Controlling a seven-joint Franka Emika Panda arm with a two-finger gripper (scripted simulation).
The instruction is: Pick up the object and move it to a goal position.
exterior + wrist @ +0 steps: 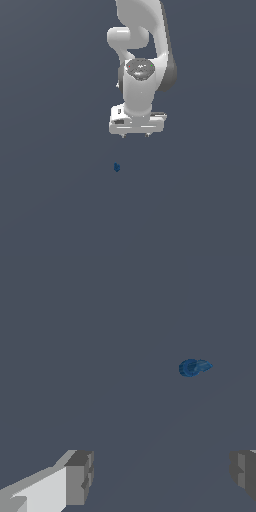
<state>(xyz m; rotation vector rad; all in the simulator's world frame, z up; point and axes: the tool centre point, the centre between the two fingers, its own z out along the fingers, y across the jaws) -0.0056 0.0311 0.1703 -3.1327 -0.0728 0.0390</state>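
Dark-blue object (pixel 116 167) lies apart from the wide-spread gripper (pixel 136 135), ungrasped

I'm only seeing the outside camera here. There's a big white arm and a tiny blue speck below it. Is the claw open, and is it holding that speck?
Observer: The wrist view shows the gripper open, its two grey fingers set wide apart with nothing between them.
Operator: So the speck is loose?
Observer: Yes. The object lies apart from both fingers, untouched.
Operator: What does it look like up close?
Observer: A dark-blue, rounded lump with a paler tapered end, far smaller than the gap between the fingers.
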